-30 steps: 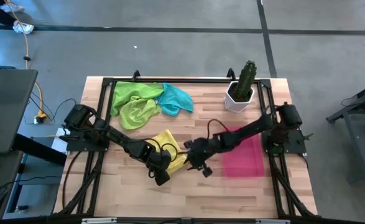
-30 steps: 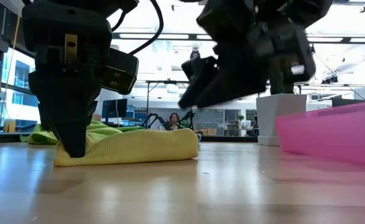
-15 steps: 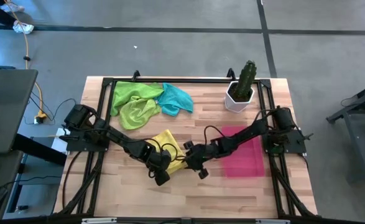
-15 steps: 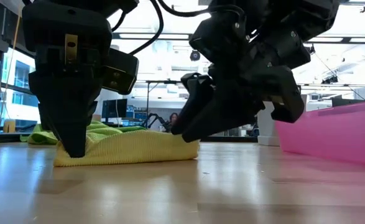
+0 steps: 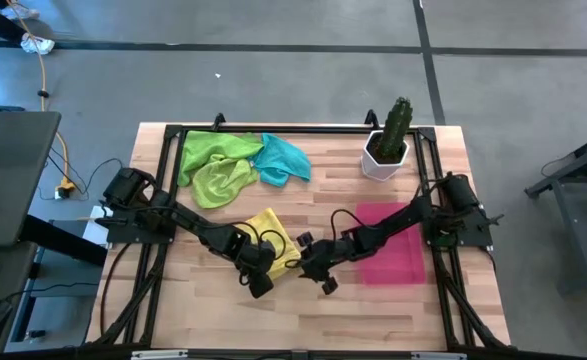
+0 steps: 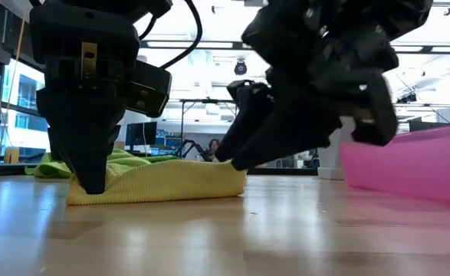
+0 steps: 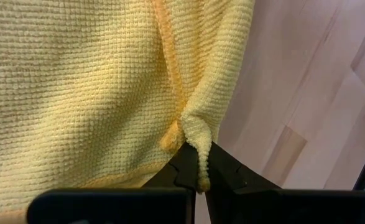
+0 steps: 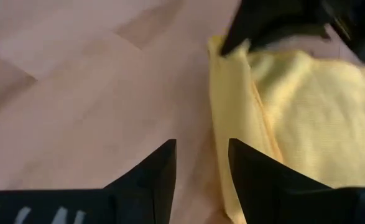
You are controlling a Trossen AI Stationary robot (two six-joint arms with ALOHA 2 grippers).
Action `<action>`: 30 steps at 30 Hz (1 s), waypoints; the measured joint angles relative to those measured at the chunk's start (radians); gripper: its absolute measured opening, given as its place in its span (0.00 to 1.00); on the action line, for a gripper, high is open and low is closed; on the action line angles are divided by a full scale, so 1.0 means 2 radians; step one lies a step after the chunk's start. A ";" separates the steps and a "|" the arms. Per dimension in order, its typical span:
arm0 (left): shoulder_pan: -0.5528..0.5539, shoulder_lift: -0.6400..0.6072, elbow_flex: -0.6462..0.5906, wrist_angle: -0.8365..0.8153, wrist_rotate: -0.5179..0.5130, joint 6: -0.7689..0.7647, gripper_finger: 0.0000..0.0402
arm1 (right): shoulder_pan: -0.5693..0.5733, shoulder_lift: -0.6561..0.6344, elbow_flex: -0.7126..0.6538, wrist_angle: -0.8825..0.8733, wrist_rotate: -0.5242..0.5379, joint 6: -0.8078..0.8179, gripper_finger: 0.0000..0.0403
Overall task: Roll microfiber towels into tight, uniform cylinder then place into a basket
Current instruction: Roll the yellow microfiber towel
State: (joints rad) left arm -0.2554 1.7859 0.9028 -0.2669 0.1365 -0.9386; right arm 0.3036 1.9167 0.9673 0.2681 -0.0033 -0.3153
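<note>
At the back left of the desk [image 5: 373, 310], two lime green towels [image 5: 211, 165] are lying in a loose, crumpled heap, with the teal towel [image 5: 283, 160] bunched up just beside them and touching. None of these three is showing any sign of rolling; they are sitting well apart from both arms.

Nearer the middle, the yellow towel [image 5: 276, 238] is lying on the wood, folded over but not yet wound into a cylinder. The left tool [image 5: 257, 283] is standing closed on this towel's near edge; the left wrist view shows a small pucker of yellow cloth pinched between its fingers [image 7: 187, 168]. The right tool [image 5: 318, 268] is hanging low just beside the towel's other side, its fingers [image 8: 163, 171] parted with nothing between them, pointing at the folded yellow edge [image 8: 232, 112].

On the right, the basket [image 5: 413, 262] is sitting on the desk with no towel visible inside it. Behind it the white pot with the cactus [image 5: 388, 140] is standing upright.

Judging from this, the task is barely getting under way: the first towel is only being gripped and readied, and it looks as though the roll itself is waiting on the right tool taking hold. All four towels are remaining to be rolled and placed.
</note>
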 joint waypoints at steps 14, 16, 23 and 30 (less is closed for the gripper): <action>0.000 0.000 0.000 0.001 0.000 0.004 0.01 | -0.012 0.019 0.000 0.005 0.065 0.000 0.35; 0.000 0.000 0.000 0.001 0.000 0.004 0.01 | -0.012 0.013 0.000 0.004 0.080 0.001 0.35; 0.000 0.000 0.000 0.001 0.001 0.004 0.01 | 0.009 0.003 0.000 0.004 0.070 0.041 0.35; 0.000 0.000 0.000 0.001 0.001 0.004 0.01 | 0.011 0.007 0.000 0.003 0.072 0.054 0.35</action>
State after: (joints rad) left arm -0.2558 1.7859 0.9028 -0.2642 0.1375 -0.9306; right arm 0.3258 1.9305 0.9672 0.2739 0.1415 -0.2064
